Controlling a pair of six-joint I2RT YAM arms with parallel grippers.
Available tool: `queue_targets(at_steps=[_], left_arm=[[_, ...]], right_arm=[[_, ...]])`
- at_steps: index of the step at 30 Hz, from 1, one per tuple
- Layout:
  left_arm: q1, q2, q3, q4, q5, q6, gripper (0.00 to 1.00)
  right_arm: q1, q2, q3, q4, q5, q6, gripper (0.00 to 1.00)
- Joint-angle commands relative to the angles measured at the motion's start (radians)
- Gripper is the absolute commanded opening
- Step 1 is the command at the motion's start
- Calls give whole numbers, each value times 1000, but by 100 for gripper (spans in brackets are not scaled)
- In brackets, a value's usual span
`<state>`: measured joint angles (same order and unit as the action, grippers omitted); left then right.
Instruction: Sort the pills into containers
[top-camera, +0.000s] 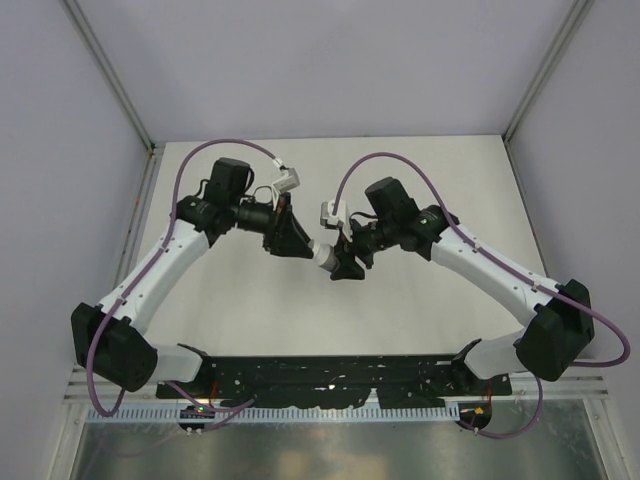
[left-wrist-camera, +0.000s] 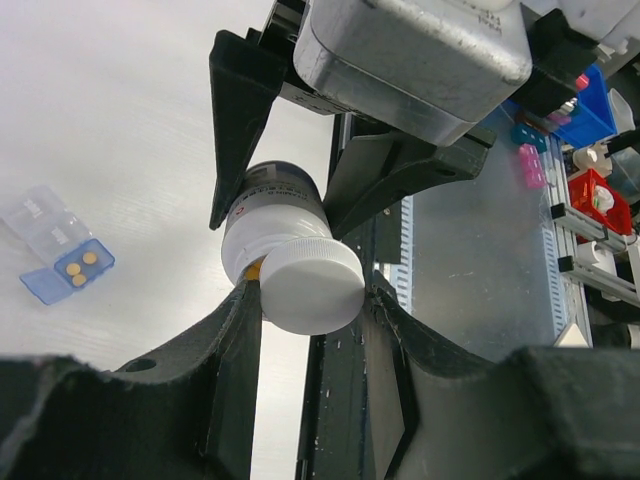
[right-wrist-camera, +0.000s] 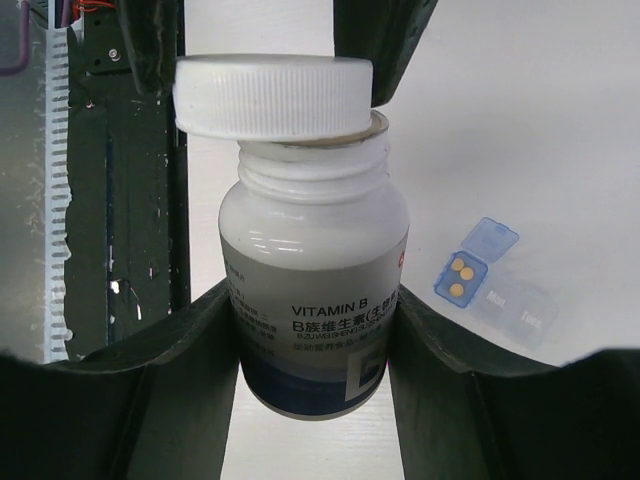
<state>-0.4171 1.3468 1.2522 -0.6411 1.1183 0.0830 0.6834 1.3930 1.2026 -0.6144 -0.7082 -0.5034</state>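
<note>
The right hand pinches the bottle round its labelled body, fingers pressed against either side, and holds it up off the table between the two arms. That grip keeps the bottle from turning, which I take to be the reason for it. The left hand meets it from the other side and is closed on the white cap. The cap sits askew over the neck with the threads bare below it, so it looks loosened, free or nearly free. One hand braces and the other twists, the sensible way to open a screw top. Well aside on the table lies the clear box, its blue lid open on three yellow pills. It is left out of reach of the twisting.
</note>
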Motion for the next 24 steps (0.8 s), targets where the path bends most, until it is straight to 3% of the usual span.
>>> queue_targets(at_steps=[1,24], left_arm=[[-11,2,1,-8,-17,30,3],[-14,-11,4,-55,-46,84,2]], right_arm=[[7,-5,48,13,-8,-18,6],[8,-17,49,-4,7,-34,6]])
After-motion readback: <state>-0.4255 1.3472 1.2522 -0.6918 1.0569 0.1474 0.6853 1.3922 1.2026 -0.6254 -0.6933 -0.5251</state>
